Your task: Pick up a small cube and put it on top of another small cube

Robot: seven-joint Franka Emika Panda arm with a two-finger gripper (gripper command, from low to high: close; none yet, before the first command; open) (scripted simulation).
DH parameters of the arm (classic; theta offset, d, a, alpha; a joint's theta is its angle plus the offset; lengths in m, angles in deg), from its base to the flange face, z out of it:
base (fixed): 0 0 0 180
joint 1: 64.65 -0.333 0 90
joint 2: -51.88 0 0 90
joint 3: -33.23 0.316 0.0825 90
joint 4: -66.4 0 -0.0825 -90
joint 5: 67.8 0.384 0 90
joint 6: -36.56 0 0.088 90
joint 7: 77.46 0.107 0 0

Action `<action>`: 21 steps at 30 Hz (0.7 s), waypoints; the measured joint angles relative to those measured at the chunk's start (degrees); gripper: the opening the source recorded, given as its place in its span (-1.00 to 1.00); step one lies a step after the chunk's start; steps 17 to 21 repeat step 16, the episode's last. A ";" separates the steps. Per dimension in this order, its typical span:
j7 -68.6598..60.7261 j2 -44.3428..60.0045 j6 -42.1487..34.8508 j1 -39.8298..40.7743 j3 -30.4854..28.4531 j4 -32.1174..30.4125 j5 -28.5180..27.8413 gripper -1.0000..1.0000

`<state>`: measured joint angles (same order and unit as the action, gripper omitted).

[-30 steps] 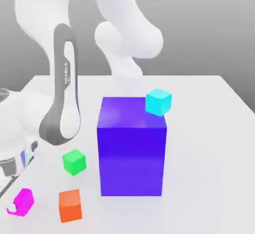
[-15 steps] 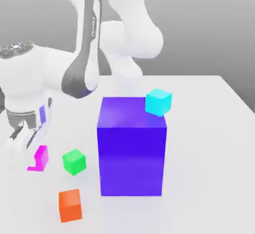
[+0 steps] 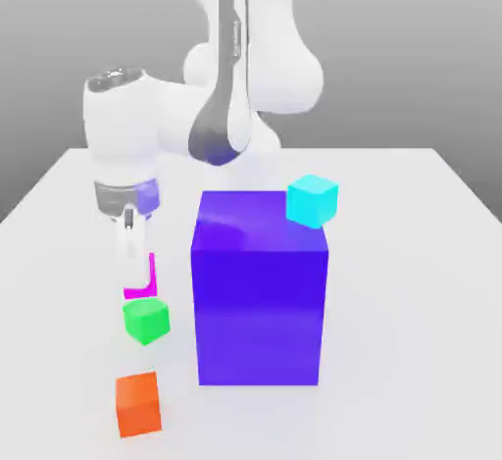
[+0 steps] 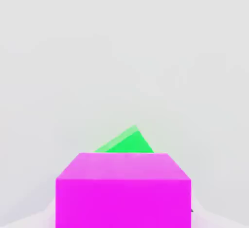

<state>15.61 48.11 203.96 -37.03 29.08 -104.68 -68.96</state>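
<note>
Gripper: the gripper [image 3: 137,277] pointed straight down over the table [image 3: 412,252], its jaws pinching the magenta cube.
Magenta cube: the small magenta cube [image 3: 144,278] [image 4: 123,190] hung between the jaws, lifted off the table.
Green cube: the small green cube [image 3: 146,318] [image 4: 125,143] sat on the table directly under the jaws, just below the held cube; whether the two touched could not be told.
Orange cube: the orange cube [image 3: 138,404] lay on the table, well below the jaws and nearer the camera than the green one.
Purple block: the big purple-blue block [image 3: 260,291] stood beside the jaws, toward the exterior view's right.
Cyan cube: the cyan cube [image 3: 313,201] showed at the block's upper far corner, well apart from the jaws.
</note>
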 joint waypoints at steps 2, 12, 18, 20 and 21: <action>-0.47 3.13 2.98 -0.43 -0.06 0.14 0.74 1.00; 0.36 -2.23 -2.19 -0.28 -0.45 -0.11 -0.59 1.00; 0.93 -10.39 -9.96 0.44 0.00 -0.50 -1.42 1.00; 0.93 -10.39 -9.96 0.44 0.00 -0.50 -1.42 1.00; 0.93 -10.39 -9.96 0.44 0.00 -0.50 -1.42 1.00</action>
